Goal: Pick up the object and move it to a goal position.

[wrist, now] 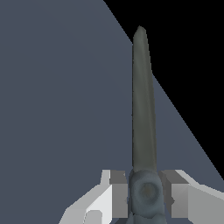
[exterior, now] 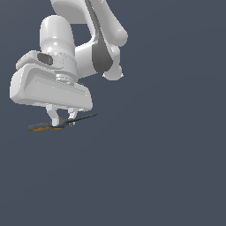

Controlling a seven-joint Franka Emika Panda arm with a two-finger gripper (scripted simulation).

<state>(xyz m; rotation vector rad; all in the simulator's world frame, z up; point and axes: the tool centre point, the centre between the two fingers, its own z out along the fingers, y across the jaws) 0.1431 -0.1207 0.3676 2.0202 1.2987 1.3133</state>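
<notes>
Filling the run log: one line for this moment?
gripper: shut on scissors | grip: at the pivot, both ends protruding | scissors: near level

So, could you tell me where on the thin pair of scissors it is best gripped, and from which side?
Grip the pair of scissors at the pivot, near the middle, coming from above with a finger on each narrow side. It is thin and lies nearly flat, so only across the pivot is there purchase. The gripper sits there now, apparently closed on it.

We see one flat, uniform dark grey-blue surface [exterior: 167, 167] filling the exterior view, no visible edges there. Wrist view shows the same surface [wrist: 52, 96] ending at a straight edge against black. We can't tell whether anything lies on it.
</notes>
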